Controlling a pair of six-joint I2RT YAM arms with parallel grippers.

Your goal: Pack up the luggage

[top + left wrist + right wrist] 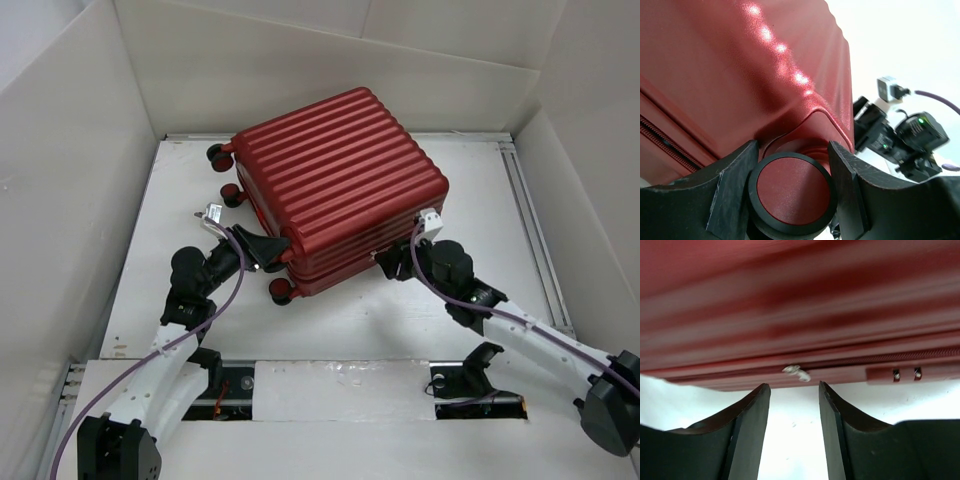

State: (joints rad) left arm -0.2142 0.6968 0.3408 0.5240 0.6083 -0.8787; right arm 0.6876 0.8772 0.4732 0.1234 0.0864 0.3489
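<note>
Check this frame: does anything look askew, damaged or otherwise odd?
Nothing looks damaged or spilled. The luggage lies closed but skewed to the edges of the table. The left fingers appear to pinch a wheel, which is an unusual hold. The right fingers stand open just short of the zip pull.

No text, label, brand, number or sign can be read on the luggage [340, 190] or anywhere else in the three views.
</note>
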